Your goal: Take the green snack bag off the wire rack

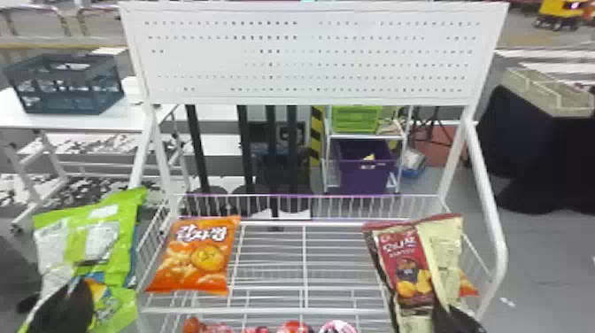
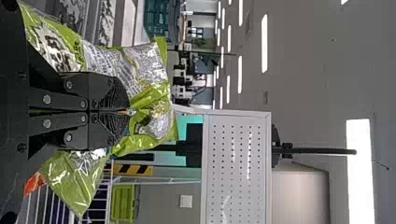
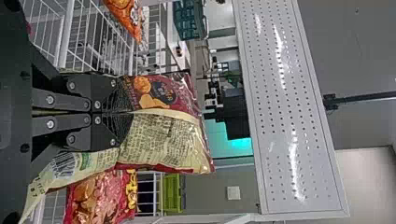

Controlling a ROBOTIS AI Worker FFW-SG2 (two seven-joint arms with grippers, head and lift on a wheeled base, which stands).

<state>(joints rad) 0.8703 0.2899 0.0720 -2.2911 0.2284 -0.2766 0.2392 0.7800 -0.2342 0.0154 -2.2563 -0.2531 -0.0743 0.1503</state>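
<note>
Green snack bag [image 1: 90, 239]: pinched between fingers [image 2: 112, 95] of left gripper [image 1: 66, 301], fingers drawn tightly together on crumpled film. Already off the wire rack [image 1: 304, 248], raised at its left side, slightly tilted, green and silver printing in view. In right gripper [image 1: 438, 310]: red-and-cream snack bag [image 1: 411, 261], likewise clamped between fingers pressed nearly together, at right side of the rack, roughly upright. Contact with the wires: cannot tell. Just behind it, partly hidden: edge of another orange bag [image 1: 467, 284]. On left part of the rack's shelf: orange snack bag [image 1: 195, 257], front facing up. Near, below shelf level: row of mostly red packages [image 1: 294, 327], cut off at view's bottom edge. Above far side of the rack: white perforated panel [image 1: 310, 53]. Farther back, right of middle: green crate [image 1: 356, 118] above purple bin [image 1: 365, 177]. Far left: dark blue crate [image 1: 66, 84] on white table [image 1: 26, 117].
</note>
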